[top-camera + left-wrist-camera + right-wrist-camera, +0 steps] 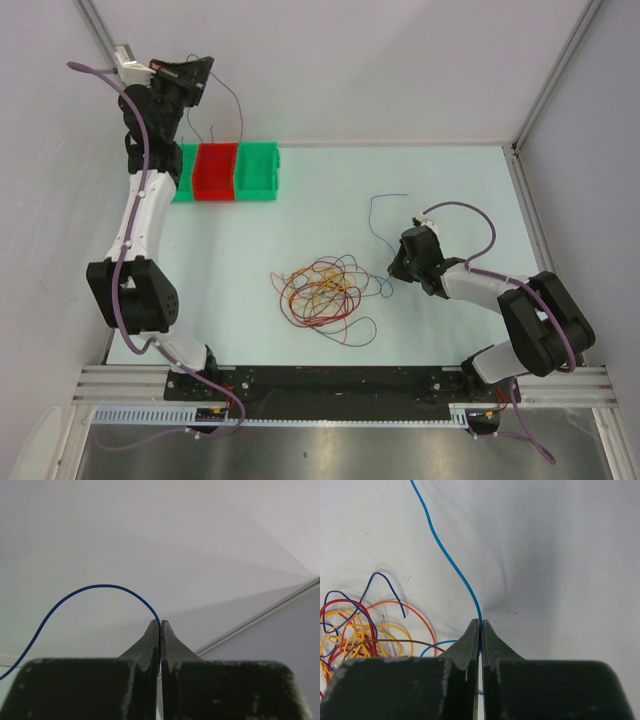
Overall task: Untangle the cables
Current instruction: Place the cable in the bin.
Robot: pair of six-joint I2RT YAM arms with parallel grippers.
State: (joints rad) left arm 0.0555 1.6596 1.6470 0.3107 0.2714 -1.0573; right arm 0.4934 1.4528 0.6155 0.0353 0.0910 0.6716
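A loose tangle of red, orange, yellow and dark cables [325,290] lies on the table in front of the arms. My right gripper [392,270] is low at the tangle's right edge, shut on a light blue cable [372,212] that runs away across the table. In the right wrist view this gripper [480,622] pinches that blue cable [445,552], with the tangle [355,630] at the left. My left gripper [205,75] is raised high at the back left, shut on a dark blue cable [241,115] that hangs down. In the left wrist view this gripper [160,625] pinches the arching dark blue cable [100,586].
A row of three small bins, green [258,170], red [215,172] and green [186,172], stands at the back left below the raised left arm. Enclosure walls close the back and both sides. An aluminium rail [340,385] runs along the near edge.
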